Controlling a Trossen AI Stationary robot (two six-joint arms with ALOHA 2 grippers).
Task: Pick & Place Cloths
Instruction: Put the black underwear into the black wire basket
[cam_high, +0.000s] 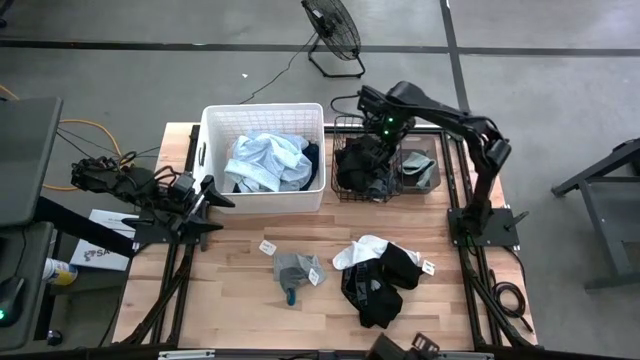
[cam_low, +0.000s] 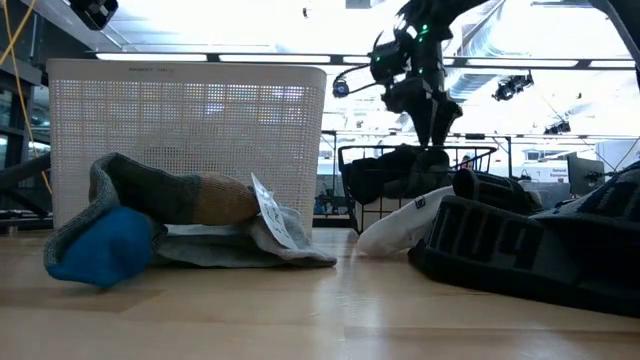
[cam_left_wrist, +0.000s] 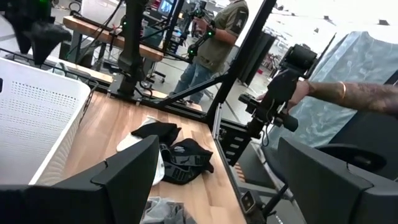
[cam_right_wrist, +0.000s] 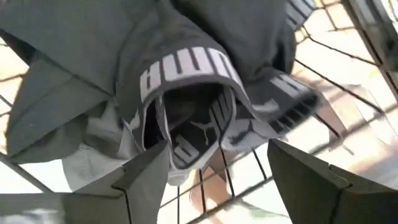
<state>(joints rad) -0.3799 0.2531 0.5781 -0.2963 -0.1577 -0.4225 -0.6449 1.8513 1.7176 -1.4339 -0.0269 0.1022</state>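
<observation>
the right gripper (cam_high: 374, 172) is hovering over the black wire basket (cam_high: 350, 125) with its jaws apart, just above a dark garment with a lettered waistband (cam_right_wrist: 186, 68) lying inside. the fabric is sitting close to the fingers, so a fold may be snagging and lifting back out as the arm rises. the left gripper (cam_high: 205, 195), jaws wide and empty, is waiting beside the white tub (cam_high: 262, 113), while more cloths (cam_high: 378, 275) are lying on the table (cam_high: 230, 300).

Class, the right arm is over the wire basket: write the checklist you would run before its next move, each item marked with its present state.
1. Right gripper jaws open: ok.
2. Dark garment lying in the black wire basket, free of the jaws: ok.
3. Cloths left on the table, grey one and black-and-white pile: not ok, still to move.
4. Left gripper parked beside the white tub, open: ok.
5. Garment snagged on the basket wires: cannot tell.
</observation>
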